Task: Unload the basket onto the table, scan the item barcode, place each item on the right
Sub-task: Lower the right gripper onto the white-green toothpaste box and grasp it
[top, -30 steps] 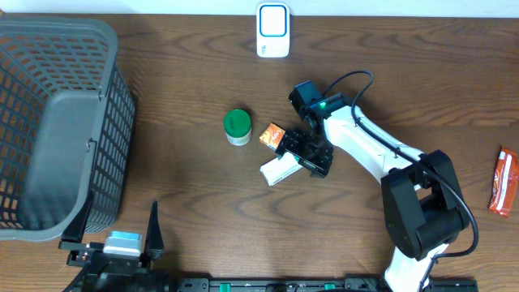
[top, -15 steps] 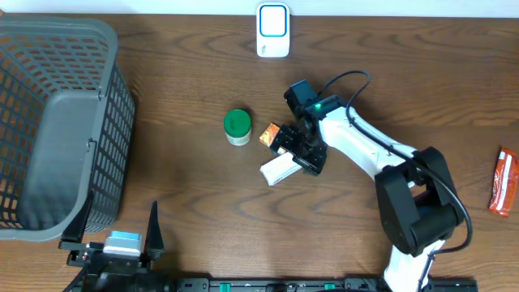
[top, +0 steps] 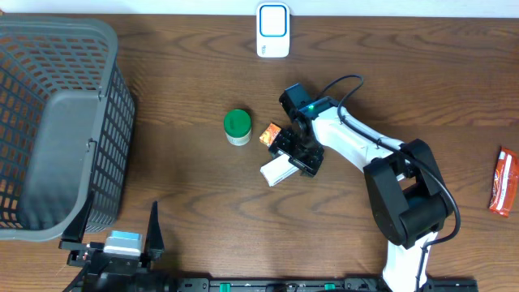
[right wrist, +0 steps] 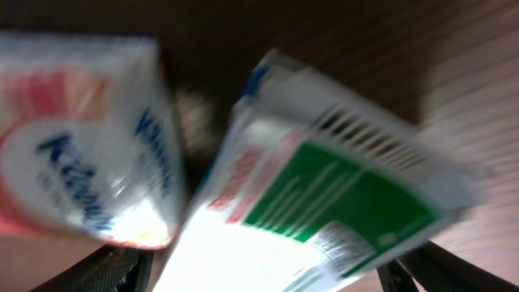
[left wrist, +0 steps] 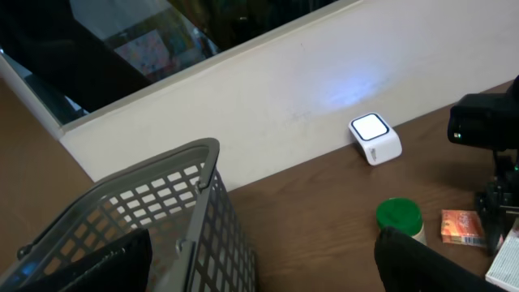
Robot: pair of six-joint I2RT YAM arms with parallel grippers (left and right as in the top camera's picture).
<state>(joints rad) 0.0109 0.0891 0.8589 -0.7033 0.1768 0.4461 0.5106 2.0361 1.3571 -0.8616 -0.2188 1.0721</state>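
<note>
A white box with a green panel (top: 278, 169) lies flat on the table; the right wrist view shows it blurred and close (right wrist: 324, 203). My right gripper (top: 296, 154) is low over its right end, open, with one finger at each side of the box (right wrist: 268, 280). An orange-and-white tissue packet (top: 269, 134) lies just beside the box (right wrist: 81, 178). The white scanner (top: 273, 30) stands at the far edge of the table (left wrist: 375, 136). My left gripper (top: 117, 225) rests open at the near edge and holds nothing (left wrist: 255, 272).
A green-lidded jar (top: 237, 126) stands left of the packet. A large grey basket (top: 113, 49) fills the left side of the table. A red snack packet (top: 505, 180) lies at the far right edge.
My right arm has shifted a little to the left over the white box. The box, packet and jar have not moved. The left arm is still.
</note>
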